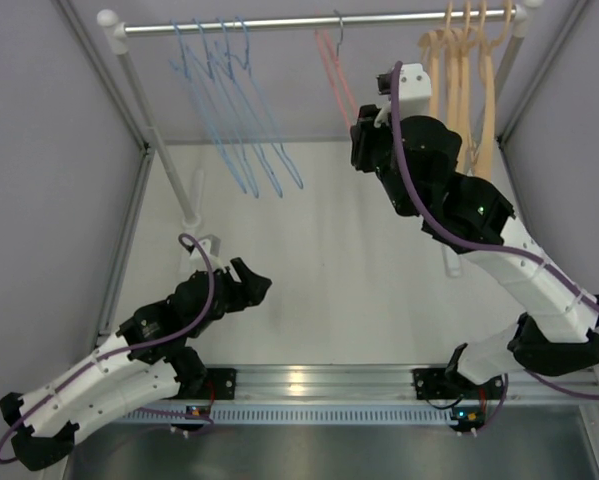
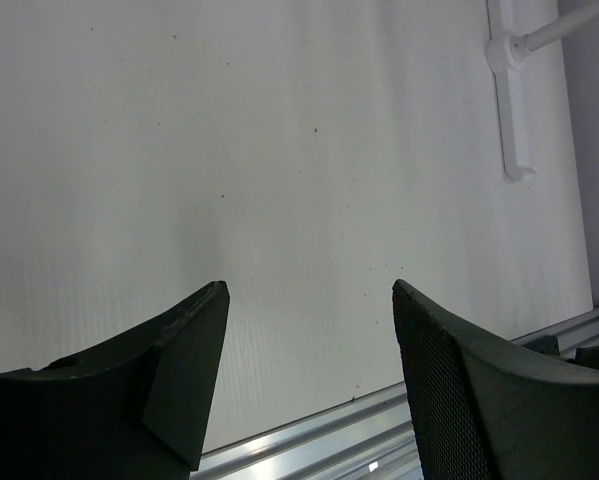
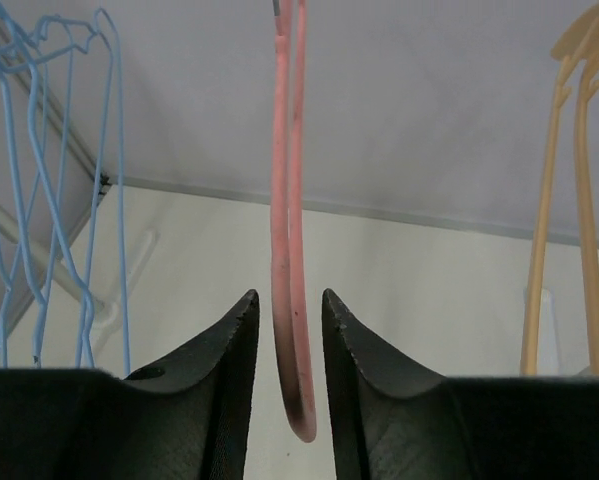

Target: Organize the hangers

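Observation:
Along the silver rail (image 1: pixel 279 22) hang the hangers: thin light-blue wire ones (image 1: pixel 241 115) on the left, a single pink-red one (image 1: pixel 335 75) in the middle, and thicker peach-orange ones (image 1: pixel 466 85) on the right. My right gripper (image 1: pixel 358 122) is raised to the pink-red hanger (image 3: pixel 287 200). Its jaws (image 3: pixel 290 295) stand slightly apart around the hanger's lower curve, with a thin gap on each side, so it is open. The blue hangers (image 3: pixel 39 200) and the peach ones (image 3: pixel 569 200) flank it. My left gripper (image 1: pixel 259 283) hovers low over the table, open (image 2: pixel 309 290) and empty.
The rack's white left post (image 1: pixel 159 150) slopes down to a foot (image 1: pixel 201 245) on the table (image 1: pixel 329 260), and another white foot (image 2: pixel 509 100) shows in the left wrist view. An aluminium rail (image 1: pixel 319 385) runs along the near edge. Grey walls close in both sides.

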### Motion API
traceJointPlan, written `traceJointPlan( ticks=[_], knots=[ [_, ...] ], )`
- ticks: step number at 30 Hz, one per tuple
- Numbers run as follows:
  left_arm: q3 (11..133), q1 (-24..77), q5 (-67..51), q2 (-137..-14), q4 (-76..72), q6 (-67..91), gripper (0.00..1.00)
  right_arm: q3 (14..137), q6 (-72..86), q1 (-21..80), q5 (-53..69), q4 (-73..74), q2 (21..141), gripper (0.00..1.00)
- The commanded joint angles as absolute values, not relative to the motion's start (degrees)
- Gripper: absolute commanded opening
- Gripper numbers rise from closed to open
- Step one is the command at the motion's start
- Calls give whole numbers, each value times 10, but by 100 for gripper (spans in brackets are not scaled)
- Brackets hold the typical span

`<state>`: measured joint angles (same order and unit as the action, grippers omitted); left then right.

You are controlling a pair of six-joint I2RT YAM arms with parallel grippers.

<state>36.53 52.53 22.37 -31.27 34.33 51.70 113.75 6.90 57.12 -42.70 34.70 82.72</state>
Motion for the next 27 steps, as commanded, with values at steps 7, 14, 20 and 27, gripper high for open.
traceJointPlan(
  ticks=[7, 14, 20, 27],
  knots=[
    [396, 523, 224, -334, 343, 504, 70, 1029, 138, 562, -368, 309, 673, 54],
    [413, 523, 219, -344, 342, 490, 70, 869, 211, 562, -241, 318, 497, 66],
    [429, 523, 213, -354, 343, 473, 70, 695, 270, 562, -131, 323, 395, 67],
    [440, 523, 213, -370, 343, 466, 70, 484, 339, 573, -107, 246, 324, 73]
  ],
)
